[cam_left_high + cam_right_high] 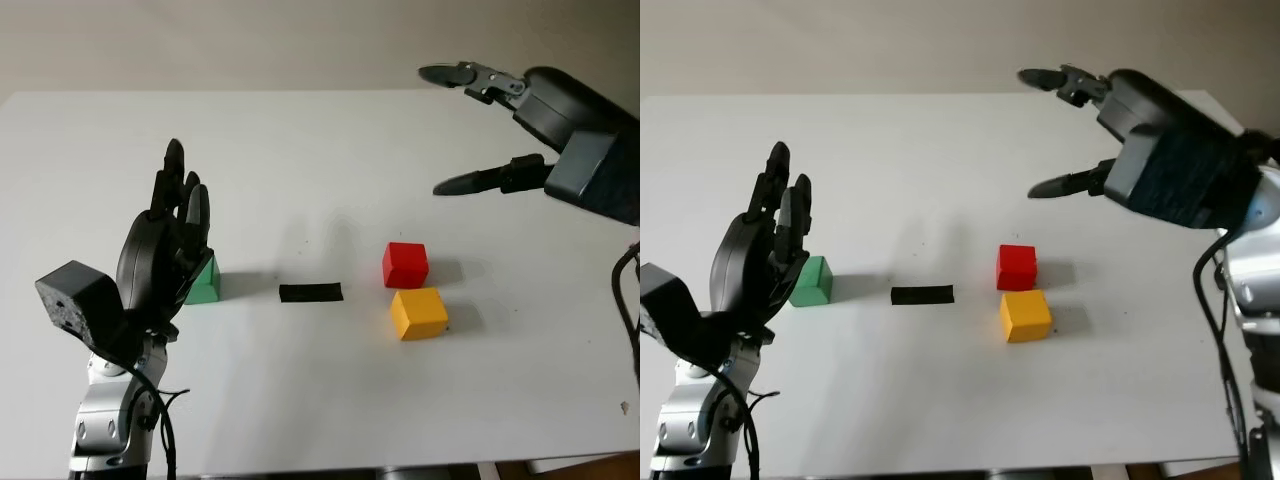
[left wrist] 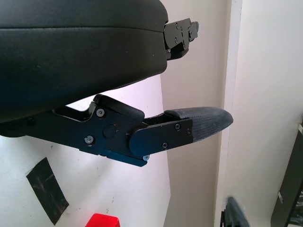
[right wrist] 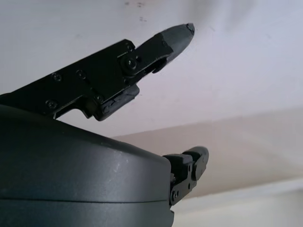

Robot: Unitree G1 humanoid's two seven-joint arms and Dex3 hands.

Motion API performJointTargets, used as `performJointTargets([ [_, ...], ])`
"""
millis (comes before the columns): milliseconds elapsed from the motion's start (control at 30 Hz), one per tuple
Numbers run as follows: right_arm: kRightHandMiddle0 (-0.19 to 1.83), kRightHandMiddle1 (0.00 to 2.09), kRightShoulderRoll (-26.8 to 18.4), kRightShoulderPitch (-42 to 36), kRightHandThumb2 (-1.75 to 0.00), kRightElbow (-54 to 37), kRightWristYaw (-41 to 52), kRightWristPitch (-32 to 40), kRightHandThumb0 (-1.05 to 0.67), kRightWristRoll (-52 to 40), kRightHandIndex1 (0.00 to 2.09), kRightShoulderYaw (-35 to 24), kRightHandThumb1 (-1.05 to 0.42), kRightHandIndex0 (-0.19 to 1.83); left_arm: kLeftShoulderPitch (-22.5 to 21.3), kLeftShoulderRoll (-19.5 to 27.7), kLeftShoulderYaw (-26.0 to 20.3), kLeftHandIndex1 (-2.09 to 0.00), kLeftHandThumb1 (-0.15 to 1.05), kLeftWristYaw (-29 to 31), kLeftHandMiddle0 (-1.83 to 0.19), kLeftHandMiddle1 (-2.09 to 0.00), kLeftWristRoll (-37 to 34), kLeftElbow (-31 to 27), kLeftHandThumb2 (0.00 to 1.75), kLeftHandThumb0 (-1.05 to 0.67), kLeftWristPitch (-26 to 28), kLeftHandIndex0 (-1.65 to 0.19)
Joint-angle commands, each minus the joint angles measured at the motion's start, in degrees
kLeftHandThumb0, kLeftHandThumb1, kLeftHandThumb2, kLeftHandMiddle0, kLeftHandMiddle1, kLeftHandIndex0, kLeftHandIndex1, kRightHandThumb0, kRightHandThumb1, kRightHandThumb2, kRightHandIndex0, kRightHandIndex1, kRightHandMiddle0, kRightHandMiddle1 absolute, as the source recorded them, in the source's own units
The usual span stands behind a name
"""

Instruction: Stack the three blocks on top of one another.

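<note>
Three blocks lie apart on the white table [image 1: 300, 400]. A green block [image 1: 811, 281] sits at the left, partly hidden behind my left hand [image 1: 175, 215] in the left eye view. That hand is open and raised just beside the block, holding nothing. A red block [image 1: 405, 264] sits right of centre, with a yellow block [image 1: 418, 313] just in front of it, nearly touching. My right hand [image 1: 450, 130] is open, held high over the far right of the table, well above and behind the red block.
A short strip of black tape [image 1: 311, 293] lies flat on the table between the green block and the red block. The table's far edge meets a pale wall. A black cable [image 1: 1215, 330] hangs by my right arm.
</note>
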State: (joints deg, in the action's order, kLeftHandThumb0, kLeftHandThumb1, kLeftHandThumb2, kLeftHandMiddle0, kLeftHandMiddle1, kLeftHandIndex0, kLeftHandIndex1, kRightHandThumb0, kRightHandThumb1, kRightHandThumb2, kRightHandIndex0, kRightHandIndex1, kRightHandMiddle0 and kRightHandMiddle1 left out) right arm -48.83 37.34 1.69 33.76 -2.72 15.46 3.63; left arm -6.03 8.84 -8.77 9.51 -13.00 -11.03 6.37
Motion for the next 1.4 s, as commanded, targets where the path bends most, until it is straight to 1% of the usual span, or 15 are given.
performJointTargets([
  [0,0.29,0.29,-1.6,2.7,-0.04,1.7,1.8,-2.9,-0.55,1.0,0.11,1.3,-0.75,0.06,-0.7,0.0,0.2,-0.05,1.05,0.0,0.19,-0.04,0.2,0.1,0.61,-0.71,-0.3,0.19],
  [100,0.31,0.30,-2.2,4.1,-0.05,3.1,4.4,-6.5,-0.56,2.7,0.11,2.8,-0.77,0.07,-0.7,0.1,0.2,-0.04,1.05,0.2,0.19,-0.04,0.1,0.1,0.61,-0.71,-0.2,0.19],
  [233,0.33,0.29,-2.6,4.7,-0.06,3.6,6.5,-9.4,-0.58,5.7,0.11,4.6,-0.79,0.09,-0.6,0.2,0.1,-0.04,1.05,0.2,0.19,-0.03,0.0,0.1,0.61,-0.71,-0.2,0.19],
  [333,0.36,0.25,-2.4,4.7,-0.06,3.3,7.9,-9.5,-0.58,7.7,0.09,5.5,-0.81,0.10,-0.5,0.0,0.2,-0.04,1.05,-0.1,0.19,-0.04,0.2,0.1,0.61,-0.71,-0.2,0.19],
  [400,0.36,0.21,-1.8,4.3,-0.06,2.8,9.0,-8.5,-0.56,7.9,0.08,5.9,-0.81,0.10,-0.5,-0.1,0.2,-0.04,1.05,-0.2,0.19,-0.04,0.1,0.0,0.61,-0.71,-0.1,0.19],
  [467,0.37,0.19,-1.5,3.7,-0.06,2.8,9.3,-9.2,-0.54,8.3,0.07,6.4,-0.81,0.10,-0.4,-0.2,0.2,-0.04,1.05,0.0,0.19,-0.04,0.0,0.0,0.61,-0.71,-0.1,0.19],
  [567,0.39,0.17,-1.9,2.4,-0.06,4.3,7.7,-14.1,-0.54,10.5,0.08,7.9,-0.82,0.11,-0.1,-0.1,0.2,-0.04,1.05,-0.1,0.19,-0.04,0.0,-0.3,0.61,-0.71,0.1,0.19],
  [767,0.42,0.14,-2.8,4.0,-0.05,12.7,2.4,-28.8,-0.50,14.5,0.08,10.1,-0.81,0.15,0.1,0.1,-0.1,-0.05,1.05,0.1,0.19,-0.05,-0.1,-0.4,0.59,-0.73,0.1,0.18],
  [933,0.41,0.11,-2.9,5.3,-0.05,17.9,-0.2,-36.3,-0.48,17.3,0.06,11.1,-0.81,0.14,0.1,-0.1,-0.1,-0.04,1.05,-0.1,0.19,-0.04,-0.1,-0.4,0.59,-0.72,0.4,0.19],
  [1000,0.41,0.11,-2.7,5.6,-0.05,19.6,-1.4,-38.6,-0.48,18.2,0.06,11.5,-0.81,0.14,0.1,-0.1,-0.1,-0.02,1.05,-0.2,0.19,-0.03,-0.2,-0.5,0.59,-0.73,0.7,0.19],
  [1133,0.41,0.10,-2.5,5.9,-0.06,21.4,-2.6,-40.9,-0.48,19.4,0.05,12.1,-0.81,0.13,0.2,-0.1,0.1,-0.02,1.05,-0.5,0.19,-0.03,0.1,-0.8,0.59,-0.72,1.0,0.19],
  [1367,0.42,0.09,-2.5,6.9,-0.06,24.2,-9.3,-46.4,-0.49,25.2,0.05,13.3,-0.82,0.12,0.4,-0.1,0.1,-0.02,1.05,-0.3,0.19,-0.04,0.0,-0.6,0.59,-0.71,0.6,0.19],
])
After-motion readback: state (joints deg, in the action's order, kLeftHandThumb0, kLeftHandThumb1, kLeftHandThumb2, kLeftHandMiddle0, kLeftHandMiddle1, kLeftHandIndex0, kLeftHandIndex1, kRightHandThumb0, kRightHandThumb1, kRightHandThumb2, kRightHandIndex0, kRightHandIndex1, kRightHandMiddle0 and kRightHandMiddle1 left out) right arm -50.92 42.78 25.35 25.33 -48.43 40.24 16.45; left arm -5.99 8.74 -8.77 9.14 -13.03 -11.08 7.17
